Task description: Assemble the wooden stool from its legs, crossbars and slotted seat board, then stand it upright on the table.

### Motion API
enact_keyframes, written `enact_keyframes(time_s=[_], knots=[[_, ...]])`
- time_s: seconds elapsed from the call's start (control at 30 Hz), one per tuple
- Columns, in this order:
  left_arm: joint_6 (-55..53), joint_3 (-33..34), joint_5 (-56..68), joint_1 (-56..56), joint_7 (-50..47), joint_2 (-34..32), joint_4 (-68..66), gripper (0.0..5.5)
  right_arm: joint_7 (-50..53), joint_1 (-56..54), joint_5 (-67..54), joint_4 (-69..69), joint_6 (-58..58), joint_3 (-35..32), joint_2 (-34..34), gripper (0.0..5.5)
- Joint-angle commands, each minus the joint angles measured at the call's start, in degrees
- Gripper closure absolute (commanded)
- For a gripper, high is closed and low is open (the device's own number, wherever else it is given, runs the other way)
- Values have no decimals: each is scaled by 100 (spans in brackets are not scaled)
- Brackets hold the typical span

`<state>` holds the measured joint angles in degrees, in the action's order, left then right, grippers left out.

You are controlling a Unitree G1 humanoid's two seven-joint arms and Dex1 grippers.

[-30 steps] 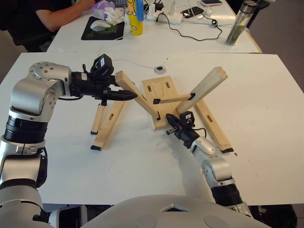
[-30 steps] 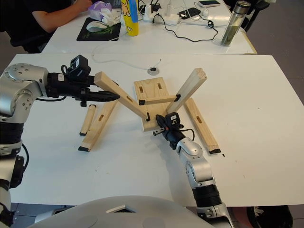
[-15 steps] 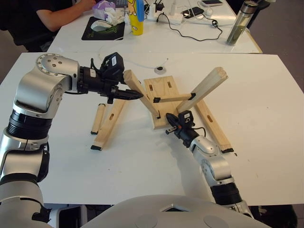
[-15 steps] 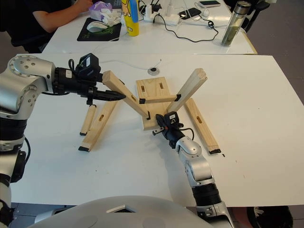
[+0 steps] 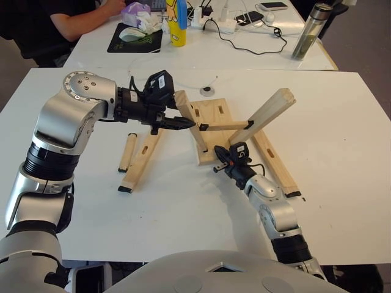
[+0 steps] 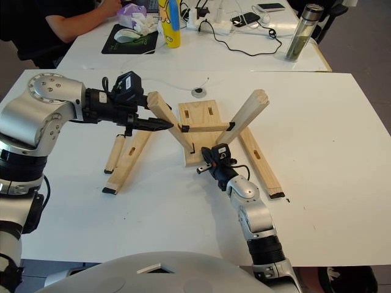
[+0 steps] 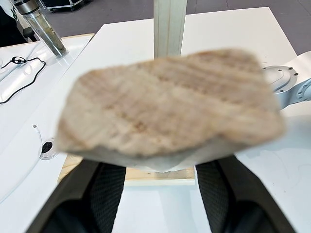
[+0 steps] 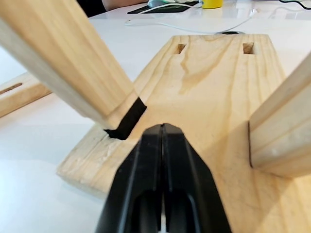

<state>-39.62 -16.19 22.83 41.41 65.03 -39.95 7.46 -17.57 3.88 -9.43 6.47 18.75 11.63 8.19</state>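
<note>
Assembly sat halfway: two legs (image 5: 269,113) in your seat board (image 5: 211,116) (spares (image 5: 139,162) lay left and right of it); left gripper (image 5: 186,124) clamped one, right gripper (image 5: 217,166) closed empty.

From the head, looking down over the whole table (image 5: 342,122), twice. From the wrists, jammed close: left at a leg (image 7: 170,107), right across the seat board (image 8: 218,63).

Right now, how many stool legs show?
4. Two slant up from the seat board: the left-hand leg, held by the left gripper, and the right-hand leg. One loose leg lies flat left of the board, the other loose leg right of it.
</note>
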Motion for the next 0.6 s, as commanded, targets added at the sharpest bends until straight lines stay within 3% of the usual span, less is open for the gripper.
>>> enact_keyframes(time_s=[0.03,0.6], knots=[[-90,-639,-372,-306,57,134,-306,343,-71,311,72,-321,516,238,20,550],[225,-993,-727,-541,-93,311,-998,343,-224,305,-168,-33,195,137,-15,550]])
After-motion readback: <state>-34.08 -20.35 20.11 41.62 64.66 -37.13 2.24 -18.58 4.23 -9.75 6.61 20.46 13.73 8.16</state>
